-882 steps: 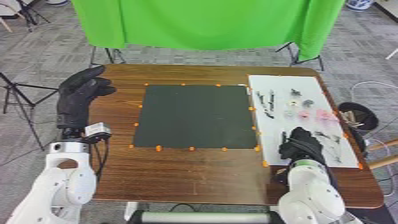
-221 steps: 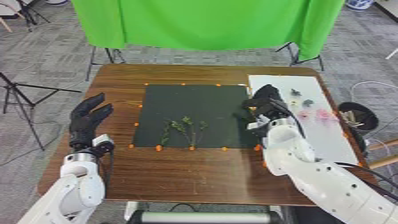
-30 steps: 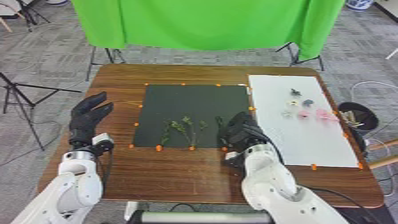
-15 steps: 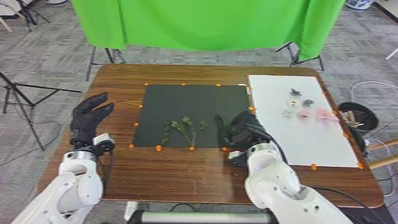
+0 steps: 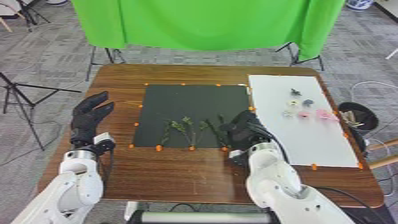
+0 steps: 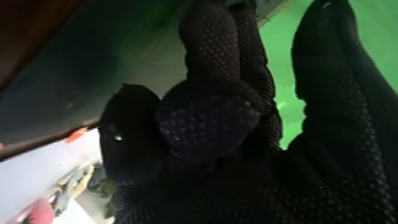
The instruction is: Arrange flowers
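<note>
Step in hand, my read: greenery going down on the black mat, blooms to follow. Leafy sprigs lie flat nr the mat's near edge, L of its middle, stems toward that edge. Another thin leafy stem shows just beside the R hand, which is low over the mat's near R corner, prob. placing or straightening that stem. Can't tell if the R hand is grasping it or has let go; the glove hides the contact.

L hand is loose & empty, fingers relaxed, by the worktop's L edge, well apart from the mat.

Blooms are on the white sheet along the worktop's R side: pink flowers nr the sheet's R edge, pale ones & dark grey-green pieces farther up toward its far edge.

Next move, I'd say: get the stem lying flat w/ its foot in line w/ the others, release clean, lift straight up, then over to the sheet for a bloom. Needs a light pinch. Main risk: glove snagging leaves & dragging the stem or its neighbours askew; petals prob. soft & easily crushed, so go in from above.
</note>
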Robot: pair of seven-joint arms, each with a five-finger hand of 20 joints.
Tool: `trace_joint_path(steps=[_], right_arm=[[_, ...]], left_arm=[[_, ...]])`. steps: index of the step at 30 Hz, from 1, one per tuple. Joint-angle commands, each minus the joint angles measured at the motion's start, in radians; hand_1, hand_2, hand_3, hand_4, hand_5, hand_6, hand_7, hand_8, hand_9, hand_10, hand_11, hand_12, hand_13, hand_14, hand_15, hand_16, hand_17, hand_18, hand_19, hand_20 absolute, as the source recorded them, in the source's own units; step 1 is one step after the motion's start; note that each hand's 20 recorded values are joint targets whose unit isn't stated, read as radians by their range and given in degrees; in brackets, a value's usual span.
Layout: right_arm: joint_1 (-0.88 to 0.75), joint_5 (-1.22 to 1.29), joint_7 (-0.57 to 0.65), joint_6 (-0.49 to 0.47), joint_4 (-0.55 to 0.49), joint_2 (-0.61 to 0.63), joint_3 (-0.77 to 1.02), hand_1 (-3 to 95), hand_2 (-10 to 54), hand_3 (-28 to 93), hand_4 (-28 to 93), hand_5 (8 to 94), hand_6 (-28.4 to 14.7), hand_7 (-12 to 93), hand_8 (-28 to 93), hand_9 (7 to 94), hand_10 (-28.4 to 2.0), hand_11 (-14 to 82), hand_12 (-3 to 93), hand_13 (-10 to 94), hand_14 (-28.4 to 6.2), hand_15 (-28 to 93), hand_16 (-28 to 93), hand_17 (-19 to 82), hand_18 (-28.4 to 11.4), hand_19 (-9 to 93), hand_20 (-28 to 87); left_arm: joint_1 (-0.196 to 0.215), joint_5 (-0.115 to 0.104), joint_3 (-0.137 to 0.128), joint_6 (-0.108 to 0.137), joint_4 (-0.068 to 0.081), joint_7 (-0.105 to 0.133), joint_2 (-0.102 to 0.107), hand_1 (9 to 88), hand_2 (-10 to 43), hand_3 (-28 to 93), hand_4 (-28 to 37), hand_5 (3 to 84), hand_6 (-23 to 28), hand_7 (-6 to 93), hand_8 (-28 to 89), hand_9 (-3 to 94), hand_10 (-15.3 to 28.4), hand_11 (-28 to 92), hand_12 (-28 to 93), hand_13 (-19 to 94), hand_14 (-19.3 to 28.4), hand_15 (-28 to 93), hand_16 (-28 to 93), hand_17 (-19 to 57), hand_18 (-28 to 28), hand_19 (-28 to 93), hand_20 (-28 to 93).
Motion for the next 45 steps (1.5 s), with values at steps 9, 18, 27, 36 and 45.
trace_joint_path(steps=[9, 18, 27, 36, 45], right_arm=[[-0.004, -0.08, -0.069, -0.047, -0.136, 0.219, 0.241, 34.3, -9.5, 65, -8, 66.4, -2.8, 22, -9, 78.6, -15.6, 22.7, 21.9, 87, -6.3, 52, 32, 62, -12.8, 93, 41], [-0.062, -0.029, -0.032, -0.334, -0.124, 0.336, 0.365, 40.0, -9.5, 36, -27, 51.1, -1.5, 11, -6, 54.9, -19.6, 7.2, 17.5, 76, -10.3, 53, 29, 51, -17.6, 89, 44], [0.004, -0.054, -0.059, -0.363, -0.063, 0.388, 0.24, 32.9, -9.5, 63, -28, 49.1, -0.7, 10, -6, 52.9, -19.2, 6.8, 15.3, 76, -10.3, 51, 28, 51, -17.4, 87, 45], [0.045, -0.08, -0.06, -0.32, -0.009, 0.387, 0.177, 38.1, -9.5, 65, -24, 51.2, 0.3, 12, -8, 57.0, -18.2, 7.6, 15.5, 79, -8.4, 53, 28, 53, -16.3, 89, 44], [0.083, -0.079, -0.038, -0.336, 0.03, 0.39, 0.147, 39.7, -9.5, 65, -21, 51.8, 0.5, 13, -8, 58.4, -17.8, 7.9, 15.9, 80, -8.0, 53, 28, 54, -15.8, 89, 44]], left_arm=[[0.028, -0.007, -0.019, 0.006, -0.014, 0.009, -0.003, 55.7, -4.5, 70, -4.2, 48.9, -0.3, 30.9, -13, 37.0, 10.1, 27, 13, 40, 13.6, 31, -1, 19.7, 12.5, 22, 29], [0.03, -0.007, -0.017, 0.004, -0.012, 0.01, -0.004, 55.6, -4.6, 71, -4.2, 48.9, -0.3, 30.9, -13, 37.0, 10.2, 27, 13, 40, 13.7, 31, -1, 19.7, 12.5, 22, 29], [0.039, -0.008, -0.021, 0.007, -0.016, 0.01, -0.004, 55.6, -4.6, 71, -4.3, 49.0, -0.3, 30.8, -13, 37.0, 10.2, 27, 13, 40, 13.7, 31, -1, 19.6, 12.5, 22, 29], [0.034, -0.003, -0.016, 0.0, -0.016, 0.001, -0.003, 55.6, -4.5, 71, -4.3, 49.0, -0.3, 30.8, -13, 37.0, 10.2, 27, 13, 40, 13.6, 31, -1, 19.7, 12.5, 22, 29], [0.031, -0.011, -0.011, 0.002, -0.015, 0.008, 0.0, 55.5, -4.5, 71, -4.3, 49.1, -0.3, 30.8, -12, 37.0, 10.2, 27, 13, 40, 13.7, 31, -1, 19.6, 12.5, 22, 29]])
